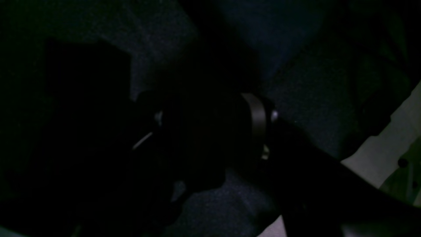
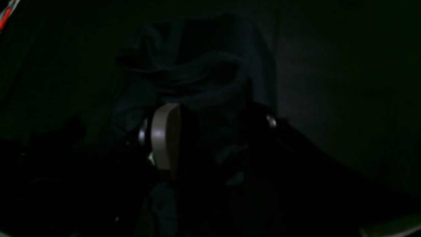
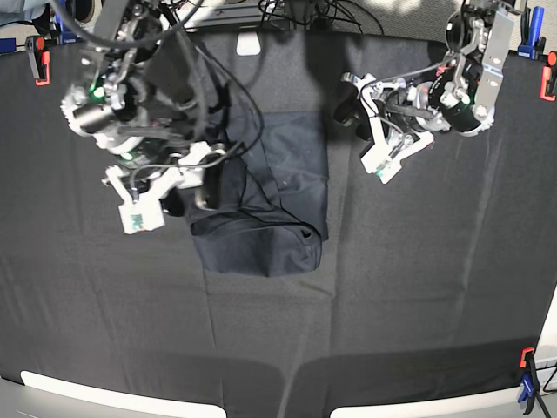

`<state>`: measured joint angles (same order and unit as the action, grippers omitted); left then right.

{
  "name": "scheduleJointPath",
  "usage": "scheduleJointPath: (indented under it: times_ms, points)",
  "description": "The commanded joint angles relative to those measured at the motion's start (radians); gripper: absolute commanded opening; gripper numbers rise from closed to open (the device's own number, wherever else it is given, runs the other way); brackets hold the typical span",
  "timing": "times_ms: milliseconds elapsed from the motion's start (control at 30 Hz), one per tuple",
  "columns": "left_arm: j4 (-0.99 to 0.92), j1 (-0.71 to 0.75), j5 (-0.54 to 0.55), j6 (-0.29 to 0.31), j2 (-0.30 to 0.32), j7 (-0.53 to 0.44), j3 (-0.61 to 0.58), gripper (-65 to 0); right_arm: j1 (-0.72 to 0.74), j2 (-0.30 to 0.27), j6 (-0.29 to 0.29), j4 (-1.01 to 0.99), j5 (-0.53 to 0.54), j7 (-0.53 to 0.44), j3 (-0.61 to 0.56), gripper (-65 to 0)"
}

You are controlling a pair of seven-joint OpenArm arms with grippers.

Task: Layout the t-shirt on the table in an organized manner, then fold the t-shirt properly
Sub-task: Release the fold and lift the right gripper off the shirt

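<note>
Your t-shirt (image 3: pixel 265 196) is lying near the middle of the table (image 3: pixel 418 287), toward the far side, bunched into a rough oblong with a rolled, wrinkled edge along its near end. It is not spread flat: folds are running across its lower part and one side is lapping over the other.

Your right gripper (image 3: pixel 187 178) is sitting at the shirt's edge on the base view's left, well above the cloth. Its jaws are standing wide apart. In the right wrist view, dark shirt folds (image 2: pixel 184 75) are lying just ahead of the pale finger (image 2: pixel 164 138) and seem to reach between the jaws, but the picture is too dark for you to tell whether any fabric is gripped.

Your left gripper (image 3: pixel 365 117) is hovering above the table beside the shirt's far corner on the base view's right, apart from the fabric. Its jaws are also standing open, and they are holding nothing. The left wrist view is showing only dark cloth (image 1: pixel 312 82) under that gripper and a pale strip of table edge (image 1: pixel 388 144).

Red clamps (image 3: pixel 38 54) are sitting at the table's far corners.
</note>
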<state>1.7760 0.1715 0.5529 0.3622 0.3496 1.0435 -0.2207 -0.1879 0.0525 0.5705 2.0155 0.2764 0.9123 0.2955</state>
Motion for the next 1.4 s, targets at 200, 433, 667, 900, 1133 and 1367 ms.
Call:
scheduleJointPath:
  times_ms: [200,433,667,900,1133,1367]
  points:
    - [0.02,-0.01,0.016,-0.003,0.005,-0.02,0.005,-38.9,0.011,0.001,-0.029,-0.051,0.01,-0.027,-0.002,-51.8]
    - [0.02,-0.01,0.016,-0.003,0.005,-0.024,0.005,-38.9,0.016,0.003,0.004,-0.051,0.061,-0.03,-0.002,-65.0]
    - [0.02,-0.011,-0.029,-0.019,0.005,-0.019,0.005,-38.9,0.016,0.003,0.111,-0.051,0.289,0.111,-0.062,-65.0]
    - [0.02,-0.011,-0.244,-0.253,0.005,-0.01,0.005,-38.9,0.016,0.003,0.114,-0.051,0.311,0.2,-0.246,-65.0]
    - [0.02,-0.008,-0.249,-0.262,0.005,0.011,0.005,-38.9,-0.004,0.003,0.113,-0.051,0.248,0.222,-0.388,-65.0]
    - [0.02,-0.008,-0.249,-0.262,0.005,0.011,0.005,-38.9,-0.048,-0.001,0.113,-0.05,0.186,0.222,-0.428,-65.0]
